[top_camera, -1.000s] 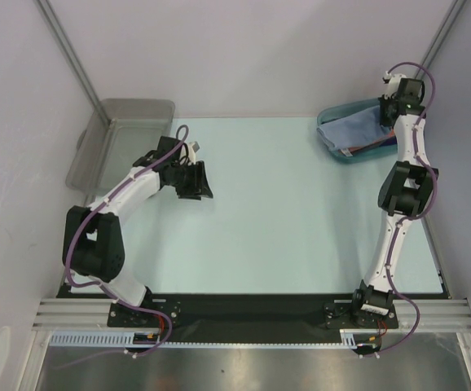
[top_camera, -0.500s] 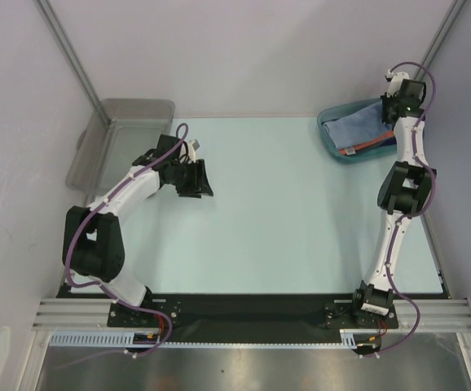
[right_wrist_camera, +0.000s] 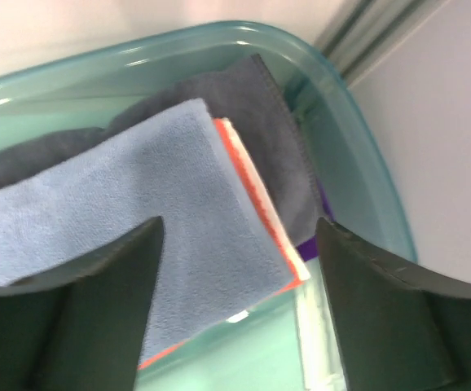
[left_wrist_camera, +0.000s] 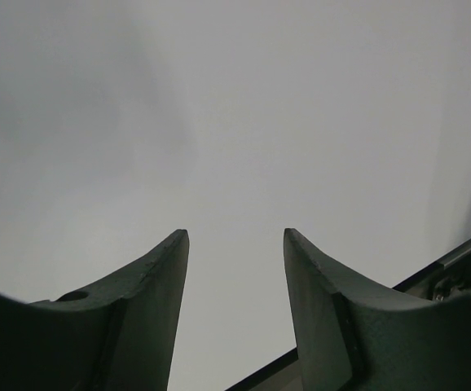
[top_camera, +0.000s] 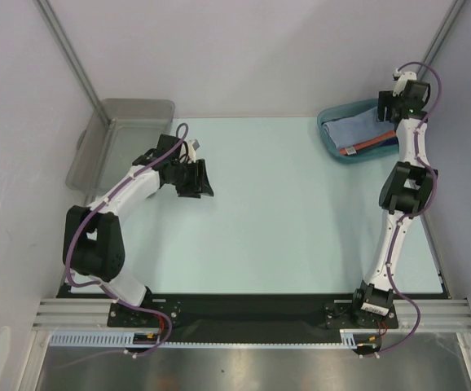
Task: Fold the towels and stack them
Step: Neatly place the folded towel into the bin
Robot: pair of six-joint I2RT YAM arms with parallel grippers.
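The towels lie piled in the teal bin (right_wrist_camera: 358, 138) at the table's far right. A light-blue towel (right_wrist_camera: 129, 212) is on top, over an orange-red one (right_wrist_camera: 256, 191), a dark grey one (right_wrist_camera: 280, 122) and a sliver of purple (right_wrist_camera: 307, 243). In the top view the light-blue towel (top_camera: 354, 129) and an orange-red strip (top_camera: 367, 145) show inside the teal bin (top_camera: 332, 145). My right gripper (right_wrist_camera: 239, 221) hangs open just above the pile with nothing in it; from above it (top_camera: 390, 112) sits over the bin. My left gripper (left_wrist_camera: 235, 232) (top_camera: 198, 180) is open and empty over bare table.
A grey plastic bin (top_camera: 120, 140) stands at the far left, behind my left arm. Metal frame posts rise at both back corners. The pale table (top_camera: 284, 204) stretches between the two arms, with a black strip along its near edge.
My right gripper has opened from shut, letting go over the towels in the teal bin, and its wrist has shifted slightly to the right. The left arm has stayed put.
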